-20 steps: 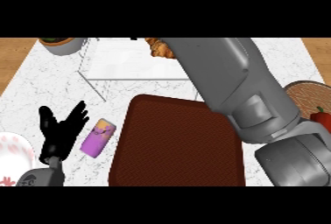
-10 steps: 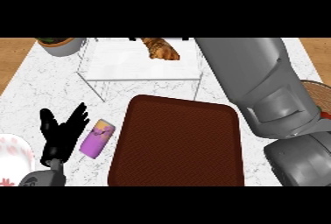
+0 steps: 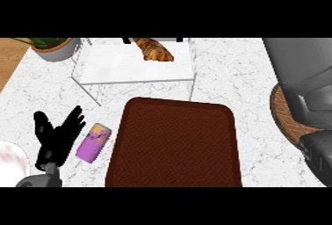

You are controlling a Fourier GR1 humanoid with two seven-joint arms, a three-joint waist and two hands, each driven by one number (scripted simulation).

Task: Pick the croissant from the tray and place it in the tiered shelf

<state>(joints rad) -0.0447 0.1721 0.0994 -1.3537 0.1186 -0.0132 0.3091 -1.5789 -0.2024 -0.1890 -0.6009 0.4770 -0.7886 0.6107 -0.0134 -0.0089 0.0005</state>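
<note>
Left hand [image 3: 57,139] is sitting down in the lower left of the view. Its black fingers [image 3: 76,118] are straight, spread wide and pointing up, not holding anything, just resting. Right beside it, on the tray side, a little purple can [image 3: 92,143] with a yellowish top is lying on the marble counter [image 3: 240,79]. It's close to the fingers, but I can't tell if they're touching. On the hand's other side a white plate [image 3: 9,161] is poking in at the left edge.

Moving out, the big dark brown tray [image 3: 175,145] is taking up the middle, with its far edge sitting near the front legs of the tiered shelf [image 3: 130,72]. The shelf is white with thin legs.

The croissant [image 3: 154,49] is lying on the pale shelf level that's showing from above, at the far edge, well apart from the tray. It's looking golden brown, with ridged bands running across it, darker in the folds and lighter on the humps. Its long axis is running diagonally. One tip is pointing away to the far left, right at the top of the view, and the other is pointing toward the near right.

The right hand isn't showing, so I can't tell how it's set. Only the grey right arm [image 3: 304,88] is running along the right edge, over a round brown woven piece [image 3: 284,118]. A potted plant [image 3: 55,47] is sitting in the far left corner.
</note>
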